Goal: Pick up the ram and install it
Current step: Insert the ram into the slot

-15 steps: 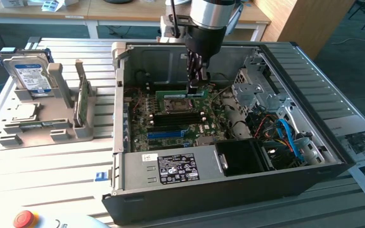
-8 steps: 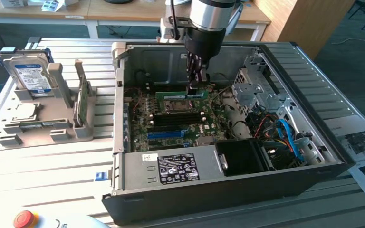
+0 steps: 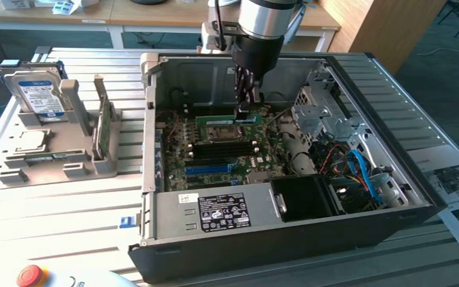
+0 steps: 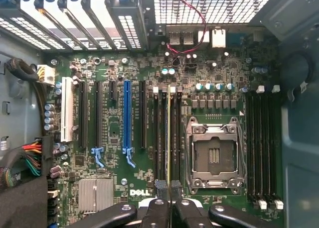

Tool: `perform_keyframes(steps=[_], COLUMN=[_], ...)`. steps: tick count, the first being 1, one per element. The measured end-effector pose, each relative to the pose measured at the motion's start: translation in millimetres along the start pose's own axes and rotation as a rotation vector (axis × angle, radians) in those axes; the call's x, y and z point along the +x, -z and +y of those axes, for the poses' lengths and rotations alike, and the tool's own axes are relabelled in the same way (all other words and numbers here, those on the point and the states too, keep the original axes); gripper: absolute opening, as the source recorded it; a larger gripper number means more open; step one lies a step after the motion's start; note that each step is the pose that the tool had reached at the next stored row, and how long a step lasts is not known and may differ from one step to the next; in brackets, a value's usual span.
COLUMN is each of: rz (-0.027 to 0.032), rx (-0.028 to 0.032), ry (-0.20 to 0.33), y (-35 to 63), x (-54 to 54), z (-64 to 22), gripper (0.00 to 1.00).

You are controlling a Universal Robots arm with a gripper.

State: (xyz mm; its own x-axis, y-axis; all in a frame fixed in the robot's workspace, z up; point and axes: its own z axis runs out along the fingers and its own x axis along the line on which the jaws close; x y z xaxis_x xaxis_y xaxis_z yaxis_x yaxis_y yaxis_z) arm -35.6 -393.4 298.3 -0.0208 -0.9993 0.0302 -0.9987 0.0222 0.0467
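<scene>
The ram (image 4: 169, 133) is a thin green stick, edge-on in my wrist view. It stands upright between the fingertips of the gripper (image 4: 169, 187), which is clamped tight on it from above. It runs in line with a bank of long black memory slots (image 4: 159, 133) just beside the CPU socket (image 4: 213, 156), an open silver frame with a dark square centre. I cannot tell whether its lower edge is pressed home in a slot or only resting over one.

A second bank of black memory slots (image 4: 261, 148) lies on the opposite side of the CPU socket from the ram. Further from the socket, past the ram, are the expansion slots, one of them blue (image 4: 126, 118), with a ribbed silver heatsink (image 4: 95, 194) near them.

In the exterior view the arm reaches straight down into the open computer case (image 3: 293, 239). The ram (image 3: 226, 119) shows as a green strip just behind the CPU socket (image 3: 220, 133), held between its middle and its right end by the gripper (image 3: 244, 112). A bundle of blue cables (image 3: 361, 167) sits well to the exterior view's right of the socket.

Outside the case, well to the exterior view's left of the socket, a grey holder (image 3: 62, 161) stands on the table. A silver hard drive with a blue label (image 3: 40, 92) stands upright in it.
</scene>
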Motion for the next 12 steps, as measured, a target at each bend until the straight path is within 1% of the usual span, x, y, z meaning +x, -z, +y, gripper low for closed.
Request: perform_keyframes(steps=[6,12], rz=[0.0003,0.0002], rx=[0.0002,0.0002], ry=[0.004,0.005], y=[-0.4,-2.4], x=[0.2,3.9], z=[0.0,0.0], gripper=[0.12,0.12])
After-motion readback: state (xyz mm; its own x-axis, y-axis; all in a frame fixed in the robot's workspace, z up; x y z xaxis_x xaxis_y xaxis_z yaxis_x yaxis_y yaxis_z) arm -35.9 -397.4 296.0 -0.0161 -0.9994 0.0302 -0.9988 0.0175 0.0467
